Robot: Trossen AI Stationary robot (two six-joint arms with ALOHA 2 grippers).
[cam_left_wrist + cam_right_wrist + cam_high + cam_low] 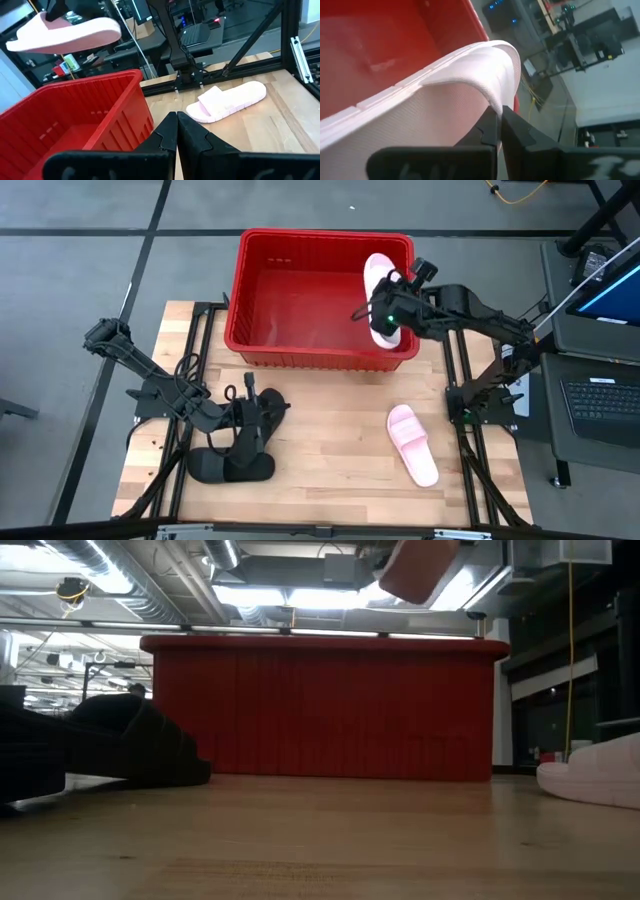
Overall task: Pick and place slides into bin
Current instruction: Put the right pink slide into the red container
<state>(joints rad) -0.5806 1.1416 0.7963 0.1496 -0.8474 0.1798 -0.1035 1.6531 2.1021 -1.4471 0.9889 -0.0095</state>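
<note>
The red bin (250,290) stands at the table's far middle. My right gripper (385,308) is shut on a light pink slide (378,288) above the bin's right end; the slide also shows in the low view (420,565), above the bin's rim. The second pink slide (412,442) lies sole down on the table at the near right. Two black slides (230,465) lie at the near left. My left gripper (250,395) is shut and empty just beyond the black slides; it also shows in the left wrist view (176,125). My right gripper pinches the pink slide's strap at its edge (492,97) between its two fingers. The slide is lifted clear, tilted, above the bin's inside near its right wall.
The table's middle between the black slides and the lying pink slide is bare wood (330,450). Dark frame rails (455,380) run along the table's right side. A laptop (600,400) sits beyond the right edge.
</note>
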